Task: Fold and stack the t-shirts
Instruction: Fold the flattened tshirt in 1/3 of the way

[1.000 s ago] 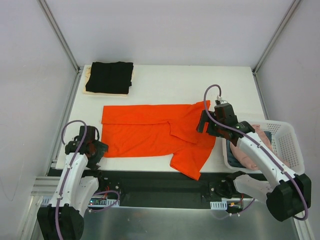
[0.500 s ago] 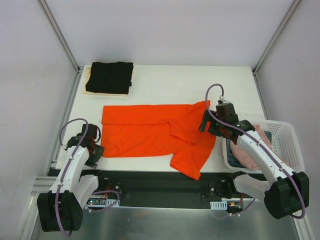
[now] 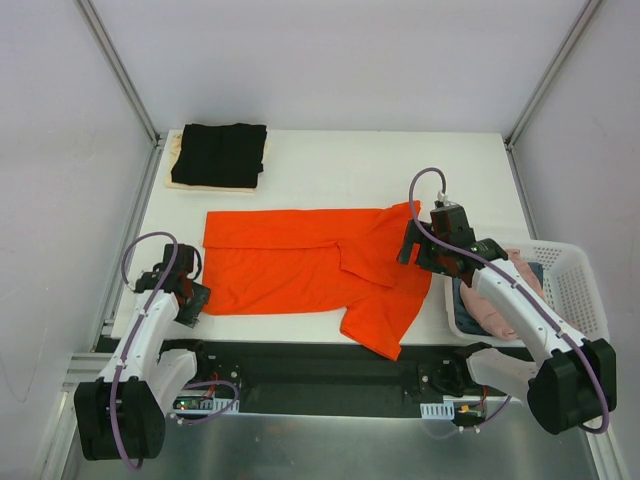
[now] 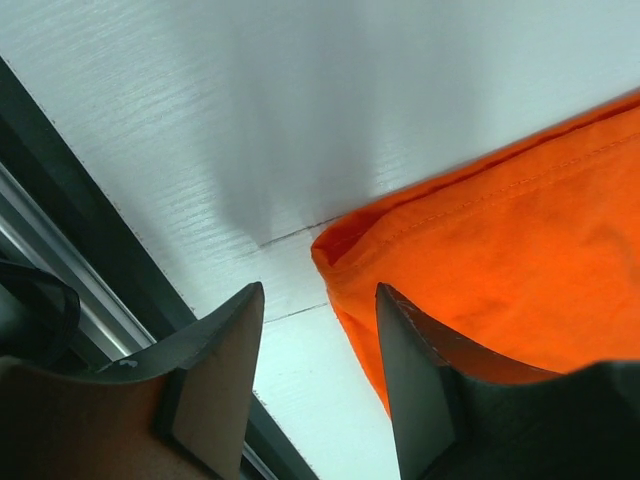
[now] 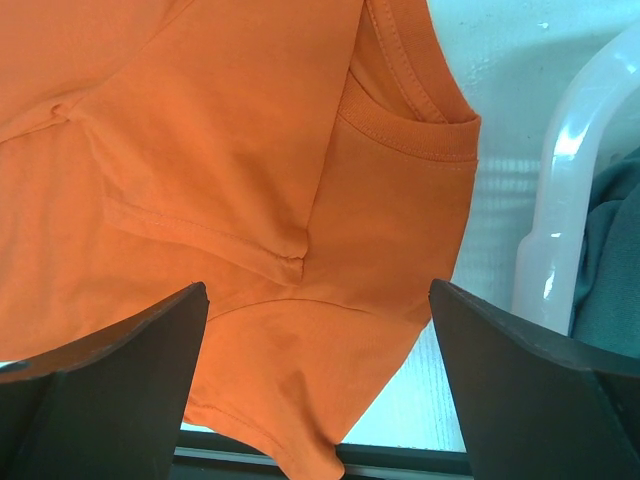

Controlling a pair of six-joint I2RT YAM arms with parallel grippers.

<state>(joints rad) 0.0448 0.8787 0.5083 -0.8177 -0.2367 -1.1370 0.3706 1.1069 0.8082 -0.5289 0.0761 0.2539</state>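
A bright orange-red cloth t-shirt (image 3: 300,262) lies flat in the middle of the white tabletop (image 3: 350,170). The left tool (image 4: 320,290) is at the shirt's near left corner. Its fingers are partly apart and hold nothing. The right tool (image 5: 318,290) is spread wide above the shirt's neck end. A folded black t-shirt (image 3: 220,153) lies in the far left corner.

No legible text, brand, number on orange t-shirt (image 3: 290,265), black t-shirt (image 3: 220,153), basket (image 3: 580,290).

Orange t-shirt (image 3: 300,265) partly folded at centre, black t-shirt (image 3: 220,153) folded, far left
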